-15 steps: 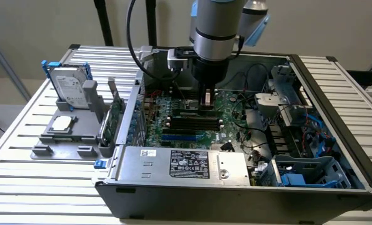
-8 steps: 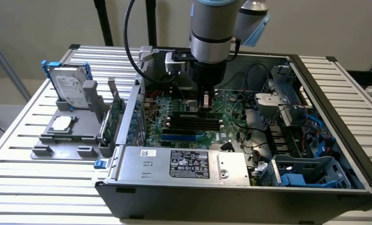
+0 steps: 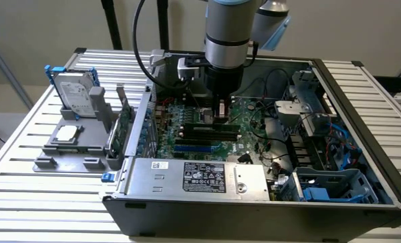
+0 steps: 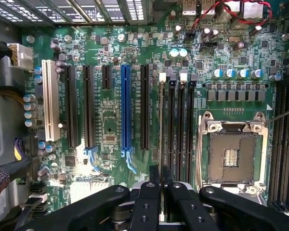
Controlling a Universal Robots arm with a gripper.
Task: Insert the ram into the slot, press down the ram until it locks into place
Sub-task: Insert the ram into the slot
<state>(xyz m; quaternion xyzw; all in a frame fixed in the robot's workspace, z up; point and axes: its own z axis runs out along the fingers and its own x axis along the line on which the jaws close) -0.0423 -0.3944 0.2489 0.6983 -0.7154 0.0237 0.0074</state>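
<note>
Nearest, low in the exterior view, a silver labelled box (image 3: 193, 177) sits inside the open computer case (image 3: 254, 217). Behind it, at the picture's centre, the gripper (image 3: 222, 115) stands down on the motherboard (image 4: 108, 110), jaws drawn close, pinching the ram (image 4: 161, 125), which stands edge-on in the slot (image 4: 162, 78) among the black sockets. Farther back, at the exterior view's left, a hard drive (image 3: 75, 93) stands in a grey holder (image 3: 69, 147)

Hard drive (image 3: 77, 93) stands on grey holder (image 3: 55, 150) — outside the computer case (image 3: 254, 215).
</note>
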